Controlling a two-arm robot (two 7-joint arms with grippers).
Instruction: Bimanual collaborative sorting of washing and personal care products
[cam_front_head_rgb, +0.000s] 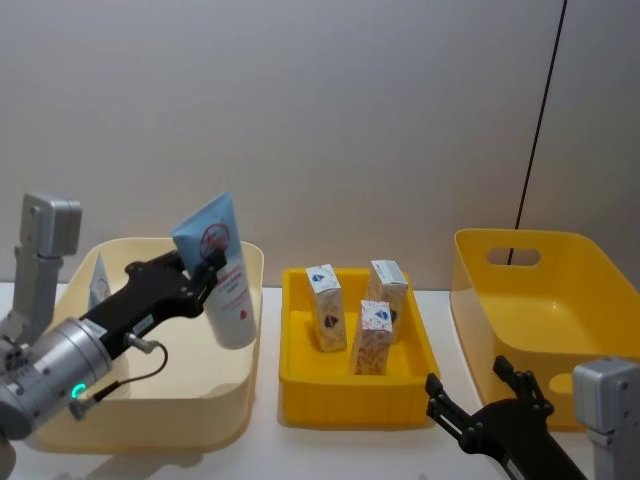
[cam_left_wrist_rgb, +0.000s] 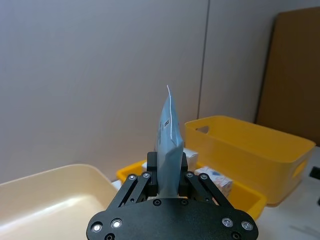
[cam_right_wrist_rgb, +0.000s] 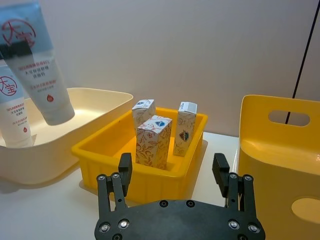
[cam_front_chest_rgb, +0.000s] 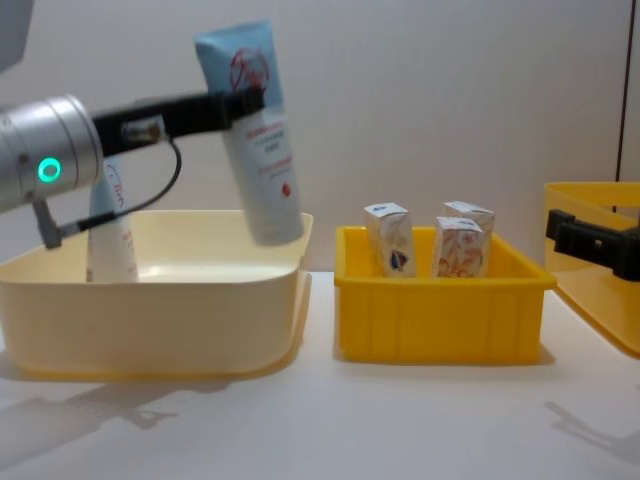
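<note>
One pale-blue tube (cam_front_head_rgb: 233, 300) (red circled 大宝), clamped in left gripper (cam_front_head_rgb: 214, 263)

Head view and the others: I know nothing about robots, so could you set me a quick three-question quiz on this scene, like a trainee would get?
1. True or false: the left gripper is shut on a pale-blue tube and holds it over the cream bin.
2. How many white cartons stand in the small yellow tray? A) two B) three C) five
3. Fill in the blank: the right gripper, low in front of the tray, is ____ (open or shut).

Key: 1 true; 2 B; 3 open.
</note>
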